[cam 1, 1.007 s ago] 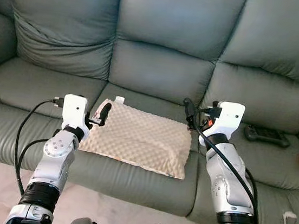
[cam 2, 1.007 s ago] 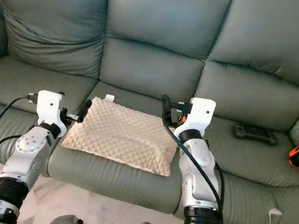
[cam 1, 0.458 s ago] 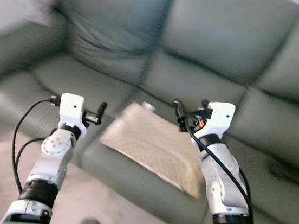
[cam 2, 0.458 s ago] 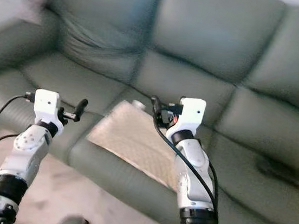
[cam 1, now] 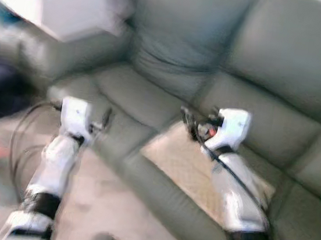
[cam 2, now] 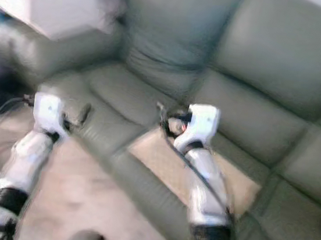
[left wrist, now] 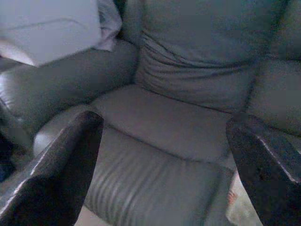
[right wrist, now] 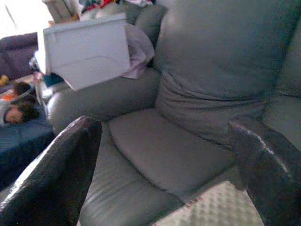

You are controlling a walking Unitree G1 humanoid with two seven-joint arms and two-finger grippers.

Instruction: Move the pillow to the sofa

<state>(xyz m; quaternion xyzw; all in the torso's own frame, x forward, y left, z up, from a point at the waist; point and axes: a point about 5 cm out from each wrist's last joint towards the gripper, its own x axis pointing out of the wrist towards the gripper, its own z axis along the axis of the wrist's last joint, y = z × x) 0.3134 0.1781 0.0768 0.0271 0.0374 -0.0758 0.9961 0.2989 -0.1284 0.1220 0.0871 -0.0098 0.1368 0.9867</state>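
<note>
The beige dimpled pillow (cam 1: pixel 195 174) lies flat on the seat of the grey-green leather sofa (cam 1: pixel 273 58), near its front edge. The head views are blurred. My right gripper (cam 1: pixel 187 121) hovers open above the pillow's left end, holding nothing; a pillow corner (right wrist: pixel 221 207) appears beneath it in the right wrist view. My left gripper (cam 1: pixel 105 119) is open and empty, out to the left of the pillow, over the front of the sofa's left seat cushion (left wrist: pixel 155 127).
A white box (right wrist: pixel 84 52) with a pale cloth rests on the sofa's left armrest (left wrist: pixel 61 89). Pale floor (cam 1: pixel 97 206) runs in front of the sofa. A dark blue mat (right wrist: pixel 19 136) with small items lies beyond the armrest.
The whole picture has swung left and blurred, so the camera turned. The pillow stays on the seat. Both arms remain raised and open, now left of where they flanked the pillow.
</note>
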